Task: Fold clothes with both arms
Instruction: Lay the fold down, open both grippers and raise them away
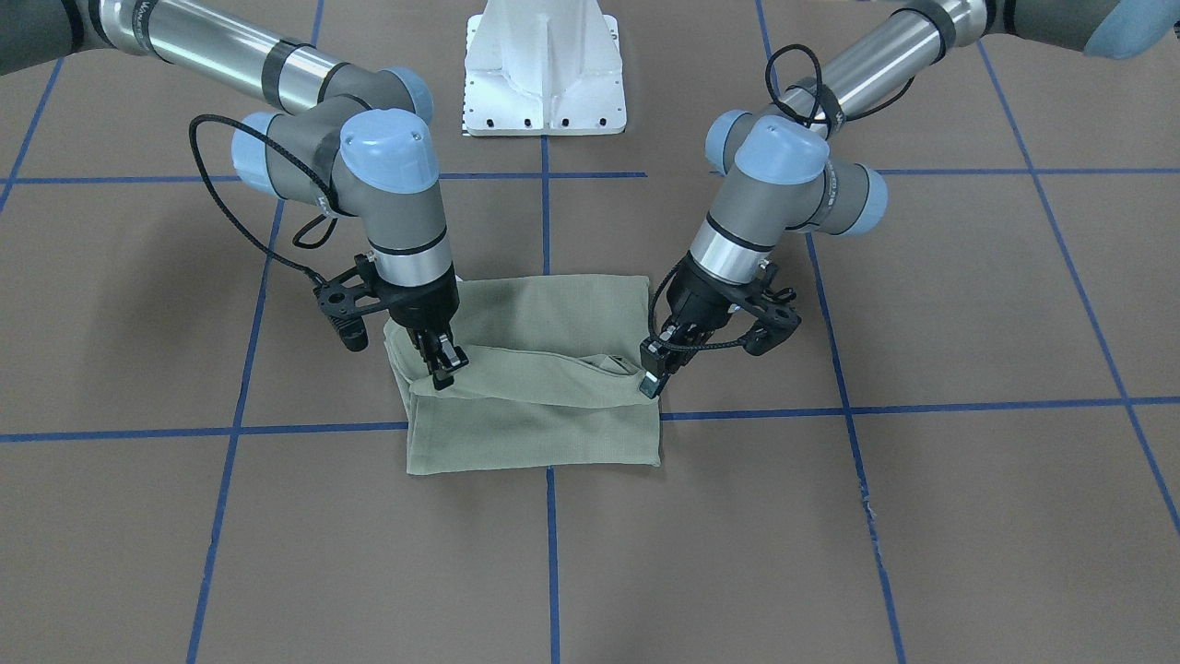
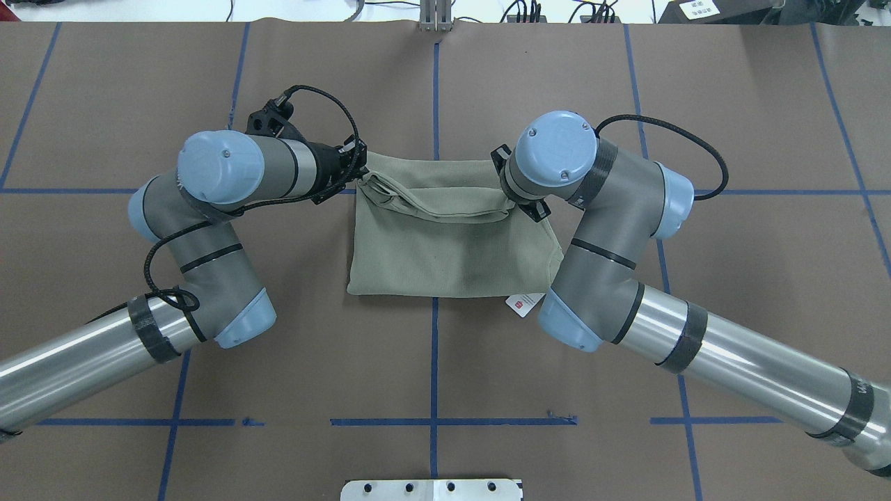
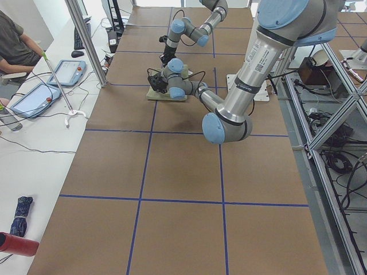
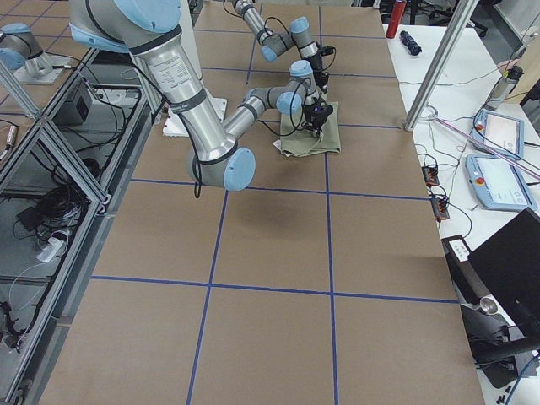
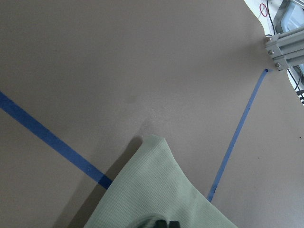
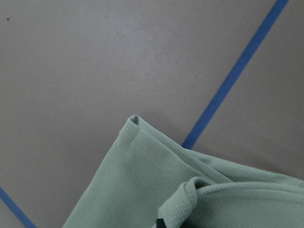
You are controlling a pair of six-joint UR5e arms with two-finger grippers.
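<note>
Front-facing view — noted pale green shirt [image 1: 535,410] lying folded into a rough rectangle on the brown counter [image 1: 922,516], across a crossing of blue tape lines [image 1: 277,430]. Saw an upper layer doubled over, its edge running from one set of jaws to the other. Found right jaws, on right arm [image 1: 396,203] at view's left, pinched together on that layer near the cloth's corner. Found left jaws, on left arm [image 1: 802,198] at view's right, closed on the fold at the opposite edge. White pedestal [image 1: 544,74] at top.

Overhead view — shirt between the two wrists, folded band along its far edge. Left jaws at far left corner of the cloth, partly hidden by the wrist; right jaws hidden under the wrist. White hang tag [image 2: 523,304] poking out at the near right corner, just beside the right arm.

Side views: shirt small and far, between both arms. Seated person [image 3: 11,40] at a side table.

Left wrist view: knit corner lying over a tape line, dark jaw tip against the cloth at the bottom edge.

Right wrist view: stacked folded corner, rolled cloth edge by a dark tip.
</note>
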